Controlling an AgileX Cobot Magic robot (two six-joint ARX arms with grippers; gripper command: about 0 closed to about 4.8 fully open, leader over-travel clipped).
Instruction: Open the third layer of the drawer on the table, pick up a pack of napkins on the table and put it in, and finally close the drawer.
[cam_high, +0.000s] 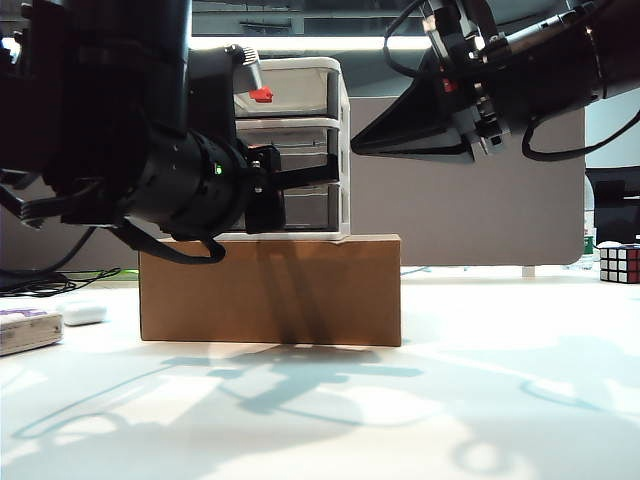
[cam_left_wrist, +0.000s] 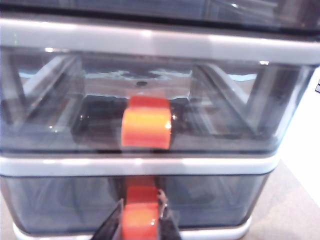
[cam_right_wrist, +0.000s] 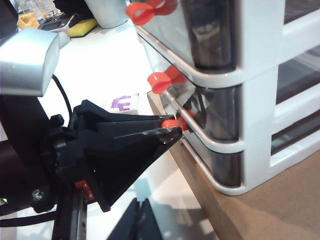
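White-framed drawer unit (cam_high: 300, 150) stands upright on a cardboard box (cam_high: 270, 290). Bottom drawer (cam_left_wrist: 135, 202) is smoky grey, red-handled, shut. Napkin pack (cam_high: 28, 328) lies flat on white table (cam_high: 400, 400).

Both arms matte black with looping black cables; left claw (cam_right_wrist: 172, 131) wedge-shaped; right claw (cam_right_wrist: 141, 210) black.
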